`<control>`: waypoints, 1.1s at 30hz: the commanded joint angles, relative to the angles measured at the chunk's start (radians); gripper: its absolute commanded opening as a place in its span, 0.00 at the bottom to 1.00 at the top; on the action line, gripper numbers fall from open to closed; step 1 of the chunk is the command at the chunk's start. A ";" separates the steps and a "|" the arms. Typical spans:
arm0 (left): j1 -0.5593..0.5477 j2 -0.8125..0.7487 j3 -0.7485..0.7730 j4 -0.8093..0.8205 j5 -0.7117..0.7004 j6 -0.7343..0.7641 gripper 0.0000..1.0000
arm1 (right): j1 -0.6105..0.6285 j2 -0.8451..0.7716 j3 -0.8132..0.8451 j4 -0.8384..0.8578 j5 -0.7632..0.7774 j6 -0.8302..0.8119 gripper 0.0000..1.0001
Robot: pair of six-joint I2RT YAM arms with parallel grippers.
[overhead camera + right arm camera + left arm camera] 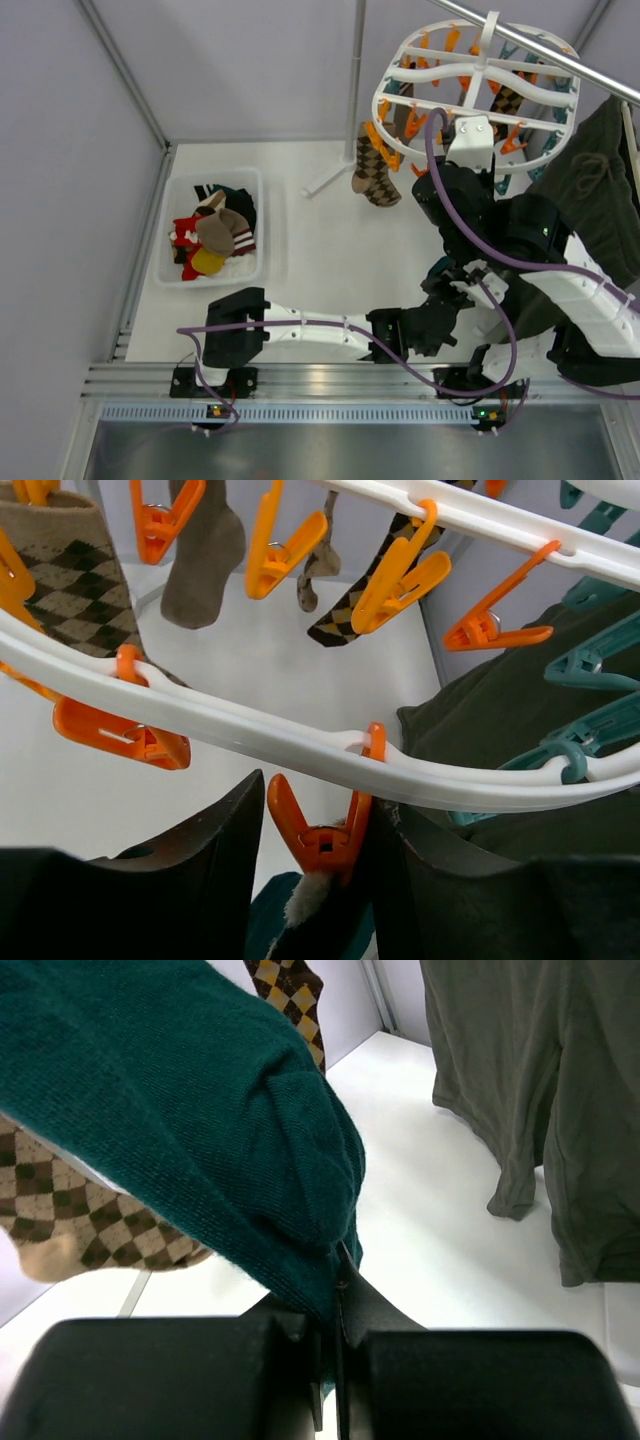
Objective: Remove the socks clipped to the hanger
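A teal sock (180, 1110) is being gripped by the left jaws; an orange clip (320, 838) on the hanger (250, 735) is being squeezed by the right jaws.

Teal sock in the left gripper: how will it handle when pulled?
Probably floppy: the teal sock folds and sags above the left gripper. Likely light and grippy, being soft knit. It may stretch before the orange clip lets go.

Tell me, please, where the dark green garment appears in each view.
Top external: dark green garment at the right edge, beside the hanger.
Left wrist: garment upper right, hanging.
Right wrist: garment at right, beyond the hanger's rim.
Shared landmark: the white table below it.
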 commanded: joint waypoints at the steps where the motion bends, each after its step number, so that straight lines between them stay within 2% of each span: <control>1: -0.012 0.012 0.034 0.039 0.015 0.004 0.00 | -0.011 -0.004 0.035 0.033 0.096 -0.040 0.40; 3: -0.016 0.006 0.026 0.037 0.019 -0.005 0.00 | -0.012 -0.009 0.019 0.047 0.106 -0.054 0.36; 6: -0.017 -0.004 0.011 0.039 0.029 -0.022 0.00 | -0.014 -0.022 -0.012 0.091 0.106 -0.080 0.18; 7: -0.017 -0.004 0.005 0.037 0.030 -0.023 0.00 | -0.014 -0.029 -0.018 0.107 0.103 -0.079 0.07; 8: -0.017 -0.006 0.002 0.037 0.030 -0.028 0.00 | -0.014 -0.033 -0.034 0.117 0.101 -0.080 0.04; 12: -0.008 -0.032 -0.057 0.037 0.015 -0.074 0.00 | -0.014 -0.059 -0.075 0.159 0.058 -0.089 0.05; 13: -0.002 -0.047 -0.089 0.028 0.013 -0.130 0.00 | -0.016 -0.073 -0.084 0.170 0.049 -0.091 0.06; 15: 0.029 -0.124 -0.193 -0.034 0.036 -0.233 0.00 | -0.017 -0.102 -0.122 0.209 0.008 -0.101 0.13; 16: 0.049 -0.158 -0.227 -0.086 0.050 -0.370 0.00 | -0.017 -0.116 -0.139 0.228 -0.006 -0.108 0.18; 19: 0.154 -0.323 -0.388 -0.226 0.117 -0.594 0.00 | -0.023 -0.176 -0.218 0.309 -0.058 -0.131 0.29; 20: 0.208 -0.371 -0.435 -0.266 0.124 -0.629 0.00 | -0.025 -0.193 -0.251 0.329 -0.071 -0.134 0.30; 21: 0.231 -0.461 -0.502 -0.292 0.124 -0.657 0.00 | -0.028 -0.222 -0.264 0.355 -0.089 -0.138 0.35; 22: 0.259 -0.506 -0.535 -0.320 0.102 -0.705 0.00 | -0.028 -0.236 -0.279 0.366 -0.100 -0.137 0.43; 24: 0.326 -0.620 -0.586 -0.448 0.059 -0.765 0.00 | -0.029 -0.277 -0.319 0.395 -0.127 -0.132 0.65; 27: 0.446 -0.754 -0.610 -0.643 0.038 -0.911 0.00 | -0.028 -0.321 -0.374 0.424 -0.179 -0.126 0.75; 28: 0.481 -0.785 -0.632 -0.662 0.048 -0.942 0.00 | -0.028 -0.344 -0.383 0.435 -0.189 -0.125 0.90; 29: 0.545 -0.838 -0.640 -0.677 0.061 -0.948 0.00 | -0.028 -0.354 -0.400 0.438 -0.210 -0.123 0.98; 33: 0.688 -0.909 -0.611 -0.806 0.064 -0.990 0.00 | -0.028 -0.413 -0.423 0.452 -0.299 -0.125 0.99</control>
